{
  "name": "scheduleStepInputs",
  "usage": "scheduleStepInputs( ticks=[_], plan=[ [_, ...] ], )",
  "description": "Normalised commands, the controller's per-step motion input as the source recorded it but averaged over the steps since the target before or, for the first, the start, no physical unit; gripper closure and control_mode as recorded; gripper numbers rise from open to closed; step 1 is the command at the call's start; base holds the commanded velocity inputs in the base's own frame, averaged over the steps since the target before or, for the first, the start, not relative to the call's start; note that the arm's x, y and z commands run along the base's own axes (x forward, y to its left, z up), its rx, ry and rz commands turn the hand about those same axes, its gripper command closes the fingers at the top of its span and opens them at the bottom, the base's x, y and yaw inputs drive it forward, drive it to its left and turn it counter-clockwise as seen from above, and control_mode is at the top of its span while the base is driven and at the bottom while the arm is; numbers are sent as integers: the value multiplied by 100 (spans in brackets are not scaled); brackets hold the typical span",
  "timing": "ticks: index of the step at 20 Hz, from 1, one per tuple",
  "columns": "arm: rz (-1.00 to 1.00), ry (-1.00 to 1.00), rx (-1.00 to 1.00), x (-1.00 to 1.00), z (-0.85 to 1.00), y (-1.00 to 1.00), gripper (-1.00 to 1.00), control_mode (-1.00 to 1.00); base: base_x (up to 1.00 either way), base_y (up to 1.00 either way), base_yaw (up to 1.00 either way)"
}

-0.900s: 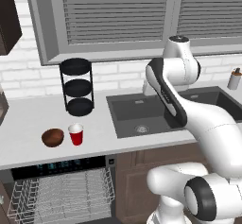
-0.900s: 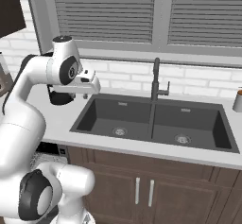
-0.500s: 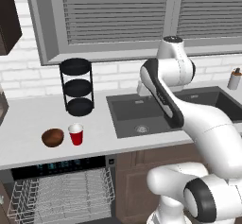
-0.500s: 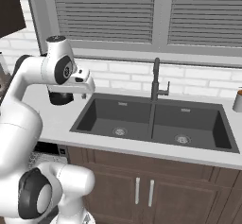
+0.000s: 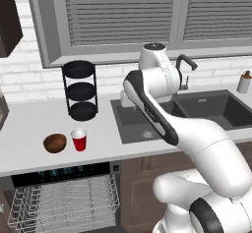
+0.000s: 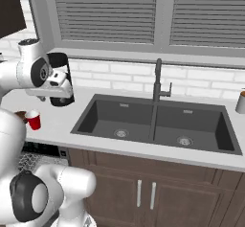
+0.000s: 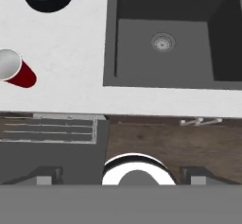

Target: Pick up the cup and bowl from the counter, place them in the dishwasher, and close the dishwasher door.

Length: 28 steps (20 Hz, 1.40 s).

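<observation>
While the fingers (image 7: 121, 175) show as two dark tips far apart at the bottom of the hand view, with nothing between them, they hang high above the table's (image 7: 71, 62) front edge. In the right base view the hand sits just in front of the black stand (image 6: 62, 80), at about 9 o'clock from the sink (image 6: 155, 123).

From the hand view, the cup (image 7: 14, 72) stands at about 10 o'clock on the table, well apart from the fingers, and the sink lies at about 1 o'clock. The stand's round tray shows at 11 o'clock, at the top edge. The rack (image 7: 49, 129) of the dishwasher (image 5: 64, 200) lies just below the table edge at 9 o'clock.

In the left base view the cup stands upright on the table, and the bowl (image 5: 54, 142) sits just beside it at its 9 o'clock; whether they touch I cannot tell. The stand is at their 12 o'clock. Below them the dishwasher is open with its rack pulled out.
</observation>
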Motion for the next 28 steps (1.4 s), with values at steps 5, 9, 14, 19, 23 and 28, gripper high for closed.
scheduleStepInputs(
  ticks=[5, 9, 14, 19, 23, 28],
  plan=[
    [-11, 10, 0, 0, -30, 84, -100, -100, 0, 0, 0],
    [-11, 12, 0, 2, -37, 83, -100, -100, 0, 0, 0],
    [-10, 4, 0, 1, -31, 89, -100, -100, 0, 0, 0],
    [-16, 23, -2, 30, -22, 48, -100, -100, 0, 0, 0],
    [-6, 9, -4, 14, -5, 1, -100, -100, 0, 0, 0],
    [-1, 0, 0, 38, -3, 2, -100, -100, 0, 0, 0]
  ],
)
